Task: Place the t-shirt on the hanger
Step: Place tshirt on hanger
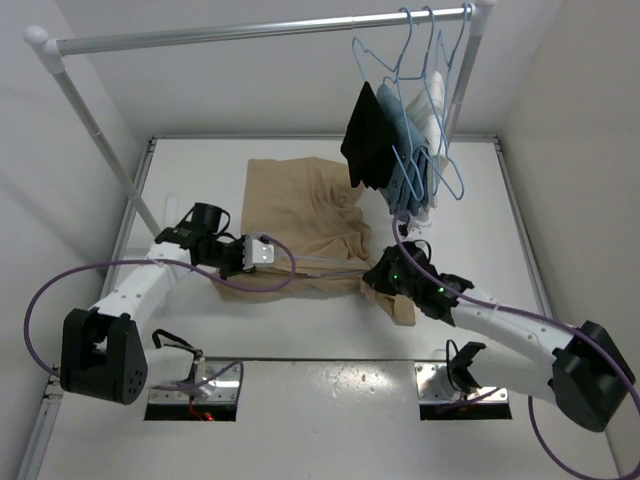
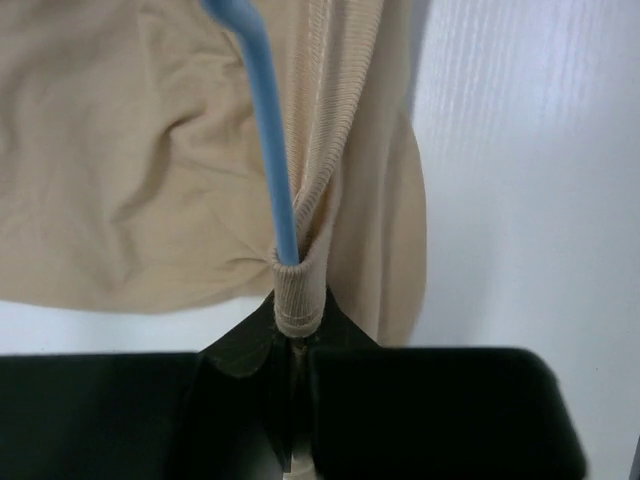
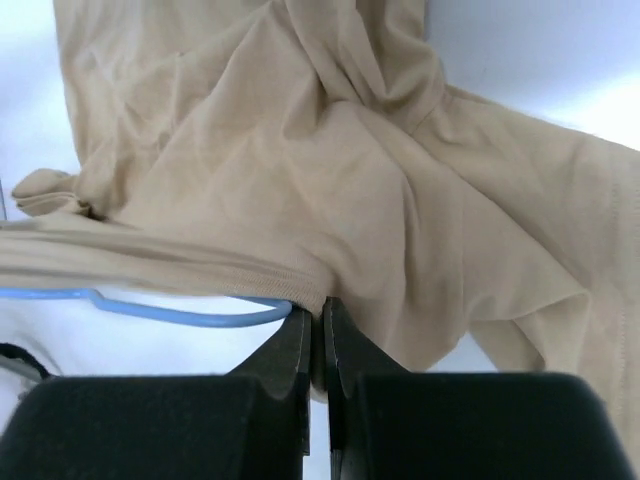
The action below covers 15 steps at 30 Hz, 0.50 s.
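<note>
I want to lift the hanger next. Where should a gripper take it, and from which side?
Probably the bare blue wire of the hanger, just where it leaves the ribbed collar of the t-shirt. Come from above with the jaws across the wire: it is thin and straight there, and elsewhere cloth mostly covers it.

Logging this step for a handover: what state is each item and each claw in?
t-shirt: crumpled on the table, one edge pulled taut between both claws, not hung.
hanger: down at the shirt, wire running into its ribbed band.
left claw: shut on the ribbed band.
right claw: shut on the shirt's edge.
black garment: hanging from the rail.
blue garment: hanging beside it.
</note>
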Motion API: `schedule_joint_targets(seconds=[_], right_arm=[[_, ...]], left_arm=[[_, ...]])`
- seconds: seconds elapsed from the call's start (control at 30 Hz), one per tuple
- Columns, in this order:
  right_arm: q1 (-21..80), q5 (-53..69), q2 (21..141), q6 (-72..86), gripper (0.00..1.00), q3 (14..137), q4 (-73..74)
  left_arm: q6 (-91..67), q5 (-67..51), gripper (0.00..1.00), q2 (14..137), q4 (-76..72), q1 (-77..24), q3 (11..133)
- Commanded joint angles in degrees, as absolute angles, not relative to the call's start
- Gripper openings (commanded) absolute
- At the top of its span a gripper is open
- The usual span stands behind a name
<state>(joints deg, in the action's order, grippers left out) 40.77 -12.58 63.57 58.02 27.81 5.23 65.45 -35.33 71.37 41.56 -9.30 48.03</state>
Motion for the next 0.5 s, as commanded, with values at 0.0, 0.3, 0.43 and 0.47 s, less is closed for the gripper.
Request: schedule_joint_targets(seconds=[0.0, 0.3, 0.43, 0.47], right_arm=[[37.18, -20.05, 61.26, 55.30, 0.00, 25.05, 13.72], [36.65, -19.06, 70.13, 43.77, 0.00, 34.96, 18.32], [35.60, -18.91, 73.82, 43.25, 0.18, 34.55, 18.74], [35.60, -17.16, 74.35, 42.72, 0.25, 34.02, 17.07]], left_arm=[[69.79, -26.88, 0.00, 68.91, 40.78, -9.66, 46.41], [63.98, -25.16, 0.00, 66.53, 37.47, -16.44, 41.33], [59.69, -23.72, 0.00, 66.70, 34.63, -16.44, 40.61], [58.55, -26.43, 0.00, 66.71, 34.63, -16.44, 41.21]])
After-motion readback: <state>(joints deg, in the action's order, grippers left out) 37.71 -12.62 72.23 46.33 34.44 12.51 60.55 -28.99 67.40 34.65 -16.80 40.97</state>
